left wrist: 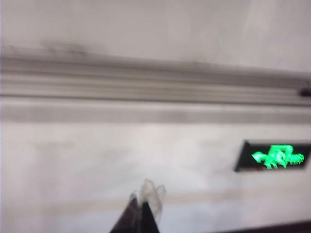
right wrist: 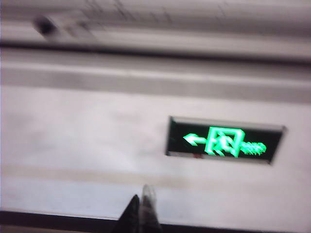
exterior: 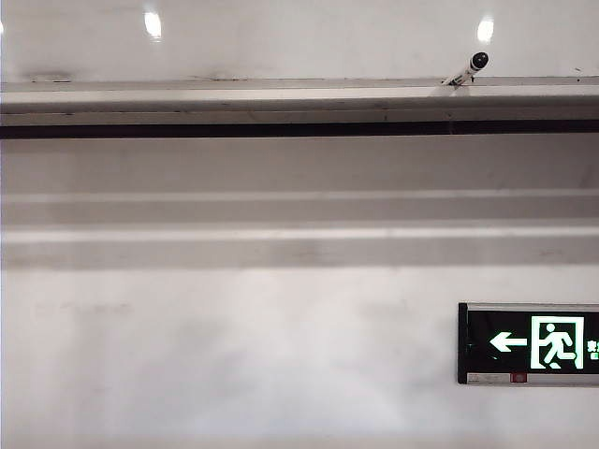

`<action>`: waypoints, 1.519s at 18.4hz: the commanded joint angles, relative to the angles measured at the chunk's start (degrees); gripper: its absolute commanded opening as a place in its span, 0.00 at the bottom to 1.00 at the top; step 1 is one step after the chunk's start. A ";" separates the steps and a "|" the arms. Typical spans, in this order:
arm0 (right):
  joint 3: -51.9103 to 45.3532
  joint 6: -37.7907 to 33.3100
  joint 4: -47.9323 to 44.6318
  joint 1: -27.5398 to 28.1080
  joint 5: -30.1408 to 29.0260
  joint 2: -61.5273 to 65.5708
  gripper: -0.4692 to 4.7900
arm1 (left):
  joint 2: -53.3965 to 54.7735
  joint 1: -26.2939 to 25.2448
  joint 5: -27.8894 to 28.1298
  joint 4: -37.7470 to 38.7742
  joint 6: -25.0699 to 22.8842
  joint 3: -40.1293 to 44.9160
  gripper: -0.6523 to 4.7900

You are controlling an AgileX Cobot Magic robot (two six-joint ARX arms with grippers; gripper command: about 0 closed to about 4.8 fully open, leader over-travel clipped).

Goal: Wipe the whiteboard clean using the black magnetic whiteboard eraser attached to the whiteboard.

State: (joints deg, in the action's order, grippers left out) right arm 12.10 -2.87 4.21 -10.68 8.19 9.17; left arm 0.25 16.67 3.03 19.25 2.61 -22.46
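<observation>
Both tools, the left tool (left wrist: pixel 146 201) and the right tool (right wrist: pixel 141 206), were pressed together, empty, facing the wall below the whiteboard (exterior: pixel 281 42). No eraser showed, so reaching blind risked striking the grey rail (exterior: pixel 234 101) or the marker (exterior: pixel 467 70).

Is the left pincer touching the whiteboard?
Apart. In the left wrist view the left pincer, fingertips together, hangs in front of the wall, well short of the whiteboard beyond the grey rail.

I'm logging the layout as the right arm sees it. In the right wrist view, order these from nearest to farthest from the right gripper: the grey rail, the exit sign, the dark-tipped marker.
From the right gripper, low in the view, jaws shut:
1. Exit sign, on the wall just beyond the gripper.
2. Grey rail, running across past the sign.
3. Marker, blurred, at the rail's far end.
</observation>
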 commanded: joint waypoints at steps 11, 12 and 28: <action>-2.54 -0.55 10.34 0.02 0.74 -4.90 0.15 | -0.07 0.00 -5.53 -14.69 5.60 12.24 0.11; -2.54 -0.52 10.38 0.00 0.74 -4.90 0.15 | -0.07 0.00 -5.62 -14.80 6.38 12.92 0.11; -2.54 -0.52 10.60 -0.02 0.72 -4.96 0.15 | -0.09 -19.50 -8.85 -20.33 0.24 21.62 0.11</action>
State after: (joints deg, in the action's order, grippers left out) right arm 9.50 -3.27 15.44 -10.70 8.97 4.27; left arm 0.23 -2.11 -5.15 0.45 4.21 -1.28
